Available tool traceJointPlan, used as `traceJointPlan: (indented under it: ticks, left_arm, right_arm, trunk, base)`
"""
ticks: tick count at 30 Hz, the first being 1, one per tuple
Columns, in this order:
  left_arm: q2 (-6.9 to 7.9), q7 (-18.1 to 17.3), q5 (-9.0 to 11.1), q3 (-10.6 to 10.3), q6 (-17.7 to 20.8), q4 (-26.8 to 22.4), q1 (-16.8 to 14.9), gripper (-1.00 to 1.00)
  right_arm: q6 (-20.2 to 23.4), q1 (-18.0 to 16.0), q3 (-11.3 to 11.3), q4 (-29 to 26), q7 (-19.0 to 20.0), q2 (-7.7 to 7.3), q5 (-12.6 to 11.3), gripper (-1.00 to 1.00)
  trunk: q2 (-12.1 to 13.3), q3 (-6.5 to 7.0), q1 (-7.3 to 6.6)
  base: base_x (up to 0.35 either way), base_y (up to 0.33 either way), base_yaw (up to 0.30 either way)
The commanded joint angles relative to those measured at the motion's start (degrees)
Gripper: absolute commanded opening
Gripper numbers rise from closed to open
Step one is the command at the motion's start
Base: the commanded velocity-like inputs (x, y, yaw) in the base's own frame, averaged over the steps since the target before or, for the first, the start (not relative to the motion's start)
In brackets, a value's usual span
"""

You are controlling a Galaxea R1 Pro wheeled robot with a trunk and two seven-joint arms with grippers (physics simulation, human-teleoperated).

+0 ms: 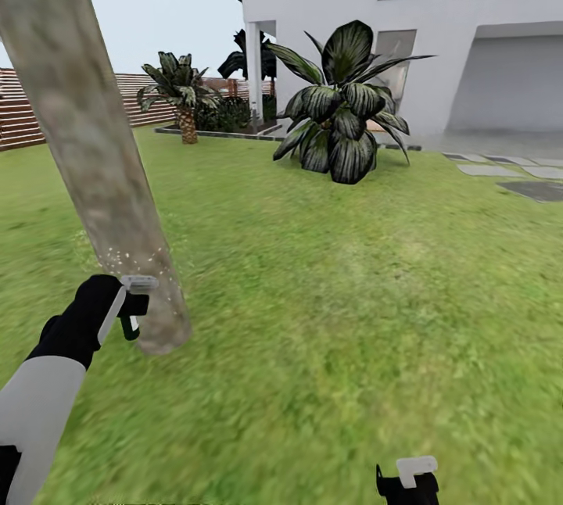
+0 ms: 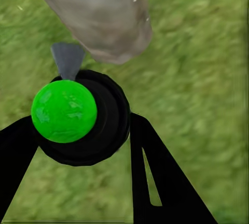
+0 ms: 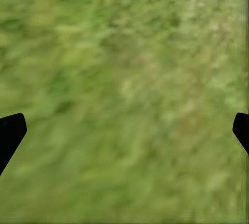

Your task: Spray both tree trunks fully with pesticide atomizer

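- While the left gripper (image 1: 125, 309) hangs low beside the base of the tree trunk (image 1: 86, 137), it's got the pesticide atomizer (image 1: 131, 316) clamped between its fingers, so the jaws are closed around the bottle.
- From the head view you mostly catch the atomizer's pale trigger bit and a dark green piece poking out under the black hand, right up next to the bark.
- Little white specks are scattered on the trunk just above the gripper, pretty faint tbh.
- Left wrist view is more fun: a bright green round blob (image 2: 64, 110) sits on top of a black disc-shaped part, with a grey wedge pointing toward the trunk (image 2: 104, 21), and the 2 black fingers (image 2: 155, 177) spread out on either side of it.
- That trunk is thick, mottled beige-grey, and leans across the upper left of the head view down into the lawn (image 1: 352, 317).
- Right gripper (image 1: 408, 481) is down at the bottom edge of the head view, well apart from the tree, over plain grass.
- In the right wrist view its 2 fingertips (image 3: 10, 133) sit at opposite edges with only blurry lawn (image 3: 124, 99) between them, so it's wide open and holding nothing.
- Background: a white house (image 1: 407, 28), a big dark leafy plant (image 1: 340, 110), a small palm (image 1: 181, 94) and a slatted wooden fence (image 1: 19, 114).
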Motion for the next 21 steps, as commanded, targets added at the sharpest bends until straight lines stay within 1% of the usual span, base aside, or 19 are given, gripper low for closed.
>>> traceJointPlan:
  ticks: [1, 4, 7, 8, 11, 14, 16, 17, 20, 21]
  left_arm:
    - [-0.01, 0.07, 0.01, 0.05, 0.26, -0.05, 0.05, -1.00]
    - [0.14, 0.07, -0.06, 0.10, 0.20, -0.05, 0.42, -1.00]
    - [1.07, 0.14, -0.13, 0.59, 0.04, 0.32, 0.69, -1.00]
    - [1.14, 0.19, -0.10, 0.56, -0.08, 0.63, 0.77, -1.00]
    - [0.55, 0.25, -0.05, 0.23, -0.31, 1.52, 0.84, -1.00]
    - [-0.88, 0.24, -0.01, 0.22, -0.27, 1.70, 0.78, -1.00]
    - [-1.17, 0.27, -0.05, 0.17, -0.31, 1.71, 0.76, -1.00]
    - [-1.10, 0.32, -0.06, 0.11, -0.42, 1.71, 0.76, -1.00]
    - [0.06, 0.34, -0.13, 0.57, -0.63, 2.20, 1.00, -1.00]
    - [0.62, 0.33, -0.14, 0.60, -0.69, 2.25, 1.60, -1.00]
  right_arm:
    - [0.01, -0.03, 0.14, 0.04, -0.50, 0.02, 0.55, 1.00]
    - [0.01, -0.03, 0.17, 0.04, -0.50, 0.05, 0.55, 1.00]
    - [0.01, -0.03, 0.18, 0.04, -0.50, 0.10, 0.55, 1.00]
    - [0.01, -0.03, 0.18, 0.04, -0.50, 0.10, 0.55, 1.00]
    - [0.01, -0.03, 0.19, 0.04, -0.50, 0.13, 0.55, 1.00]
    - [0.01, -0.03, 0.12, 0.04, -0.50, 0.07, 0.55, 1.00]
    - [0.01, -0.03, 0.11, 0.04, -0.50, 0.06, 0.55, 1.00]
    - [0.01, -0.03, 0.12, 0.04, -0.50, 0.05, 0.55, 1.00]
    - [0.01, -0.03, 0.11, 0.04, -0.50, 0.05, 0.55, 1.00]
    - [0.01, -0.03, 0.12, 0.04, -0.50, 0.06, 0.55, 1.00]
  trunk:
    - [-0.02, -0.05, -0.01]
    - [-0.02, -0.05, -0.01]
    - [-0.02, -0.05, -0.01]
    - [-0.02, -0.05, -0.01]
    - [-0.02, -0.05, -0.01]
    - [-0.02, -0.05, -0.01]
    - [-0.02, -0.05, -0.01]
    - [-0.02, -0.05, -0.01]
    - [-0.02, -0.05, -0.01]
    - [-0.02, -0.05, -0.01]
  base:
    - [0.000, -0.275, 0.197]
    - [0.011, -0.275, 0.259]
    - [0.104, -0.271, 0.275]
    - [0.182, -0.237, 0.276]
    - [0.224, -0.204, 0.244]
    - [0.267, -0.169, 0.036]
    - [0.279, -0.152, 0.005]
    - [0.281, -0.147, 0.001]
    - [0.282, -0.145, 0.000]
    - [0.282, -0.147, 0.000]
